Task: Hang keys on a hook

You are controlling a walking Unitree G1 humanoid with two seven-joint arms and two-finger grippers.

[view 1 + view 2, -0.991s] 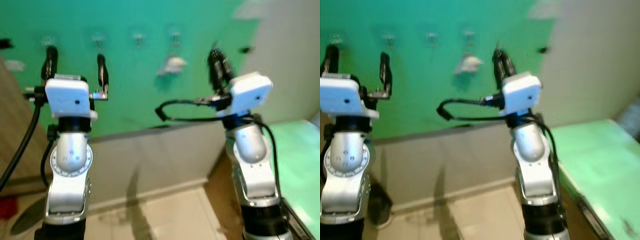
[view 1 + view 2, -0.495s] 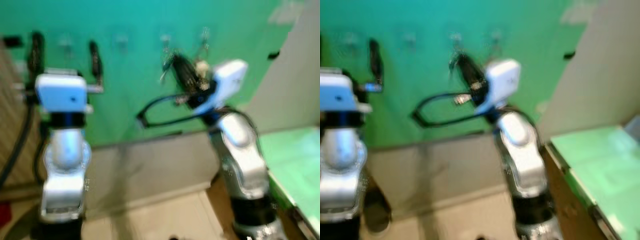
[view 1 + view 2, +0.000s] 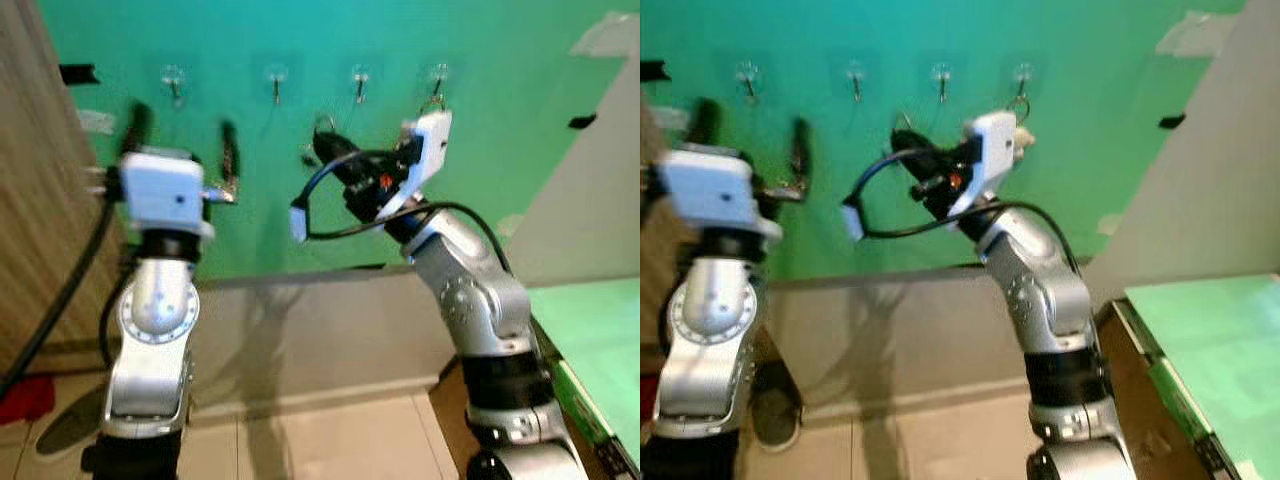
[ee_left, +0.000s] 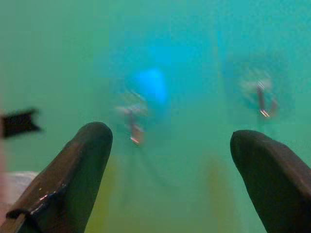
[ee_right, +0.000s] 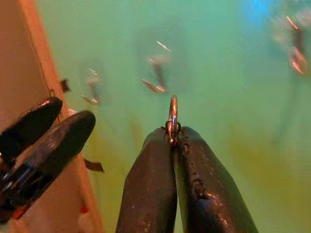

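Four clear hooks sit in a row on the green wall (image 3: pixel 500 60), from the left hook (image 3: pixel 173 82) to the right hook (image 3: pixel 438 76). My right gripper (image 3: pixel 326 144) is raised below the second hook (image 3: pixel 276 82) and third hook (image 3: pixel 359 80), shut on a metal key ring (image 5: pixel 173 114) that sticks up from its fingertips (image 5: pixel 155 145). Another ring with a pale tag (image 3: pixel 1024 136) hangs from the right hook, partly behind my right wrist. My left gripper (image 3: pixel 182 128) is open, held up under the left hook, with nothing between its fingers (image 4: pixel 82 160).
A wooden panel (image 3: pixel 40 170) stands at the left. The lower wall (image 3: pixel 300 320) is grey. A green-topped table (image 3: pixel 590 320) is at the right. A black cable (image 3: pixel 312 205) loops off the right wrist. Something red (image 3: pixel 25 395) lies on the tiled floor.
The view has shifted. My right arm has swung left along the wall, from right of the hung tag to below the middle hooks. The left arm stays raised and open.
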